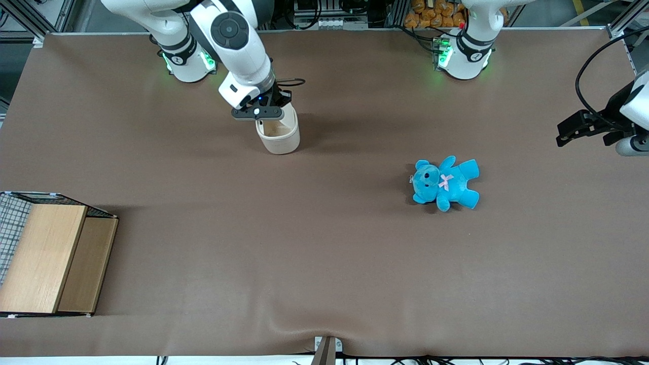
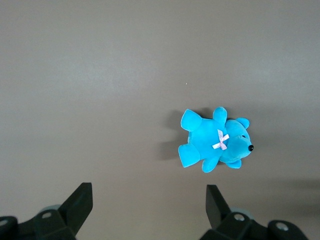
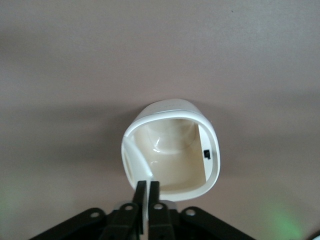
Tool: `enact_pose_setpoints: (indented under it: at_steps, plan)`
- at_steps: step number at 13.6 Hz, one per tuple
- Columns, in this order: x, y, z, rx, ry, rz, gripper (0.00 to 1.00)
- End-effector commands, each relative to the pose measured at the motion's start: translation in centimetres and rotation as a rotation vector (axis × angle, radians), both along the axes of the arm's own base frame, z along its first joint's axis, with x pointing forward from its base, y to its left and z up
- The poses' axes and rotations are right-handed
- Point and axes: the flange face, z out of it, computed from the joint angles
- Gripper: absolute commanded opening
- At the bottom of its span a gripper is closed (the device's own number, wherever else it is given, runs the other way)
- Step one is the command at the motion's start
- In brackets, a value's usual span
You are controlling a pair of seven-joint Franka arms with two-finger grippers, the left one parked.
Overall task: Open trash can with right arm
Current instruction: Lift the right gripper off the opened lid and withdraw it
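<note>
On brown table cloth point(image 1: 324, 243), the trash can point(image 1: 278, 136) stands directly under the gripper point(image 3: 147, 192), whose fingers are pinched on its raised lid point(image 3: 146, 212).

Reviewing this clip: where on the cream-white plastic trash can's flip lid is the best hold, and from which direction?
Judging by the pose, the lid's thin free edge, approached from above. The cream-white plastic trash can stands open with its lid raised upright at the rim. The black two-finger gripper sits right above that rim, its fingers pinched on the thin lid edge, which suits a narrow pinch.
</note>
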Motion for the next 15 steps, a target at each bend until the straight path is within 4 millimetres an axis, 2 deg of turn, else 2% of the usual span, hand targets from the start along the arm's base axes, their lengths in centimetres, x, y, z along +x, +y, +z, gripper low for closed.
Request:
enact_pose_setpoints:
  at_steps: [1,2,4,6,7,9,11,14,15]
  plan:
    - [1.6,0.9,4.6,0.006,0.042,-0.047,0.92]
    - [2.1,0.7,5.8,0.004,0.046,-0.051,1.00]
    - [3.8,-0.8,7.3,0.013,0.037,-0.072,1.00]
    - [6.1,-3.3,8.4,0.026,0.020,-0.108,1.00]
    - [7.4,-5.0,9.1,0.027,0.025,-0.108,1.00]
    - [10.4,-9.7,11.0,0.032,0.031,-0.153,1.00]
    - [12.4,-13.4,11.7,0.042,0.022,-0.188,1.00]
    - [14.4,-17.9,12.3,0.055,0.012,-0.194,1.00]
    - [14.7,-18.7,12.7,0.057,0.008,-0.204,1.00]
